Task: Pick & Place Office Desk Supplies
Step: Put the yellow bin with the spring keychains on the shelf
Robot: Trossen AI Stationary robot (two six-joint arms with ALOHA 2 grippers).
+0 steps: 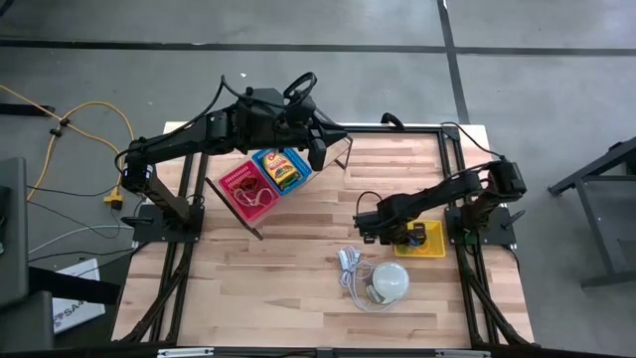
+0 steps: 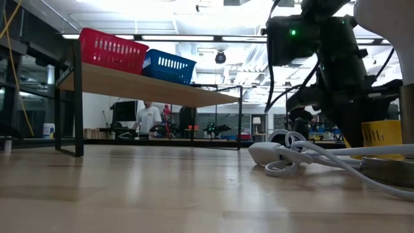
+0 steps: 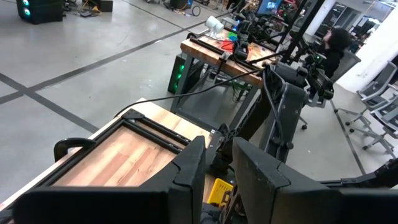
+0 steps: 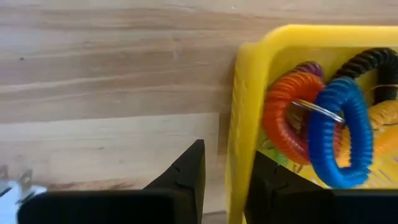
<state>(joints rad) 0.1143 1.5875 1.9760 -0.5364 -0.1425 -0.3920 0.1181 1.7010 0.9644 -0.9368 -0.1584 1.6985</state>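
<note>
At the yellow bin (image 4: pixel 249 124), we had the right gripper (image 4: pixel 227 171) part-open astride its wall, holding nothing; coiled supplies (image 4: pixel 317 124) sat inside. Best close here, on the wall, to move the bin. Left gripper (image 3: pixel 217 171) hovered near-closed, empty, above the bench (image 1: pixel 298 268).

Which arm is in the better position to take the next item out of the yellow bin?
Probably the right. Its hand hangs right at the yellow bin, fingers straddling the rim, next to the coiled bands. The left hand is up over the red basket and blue basket, far from that bin.
</note>
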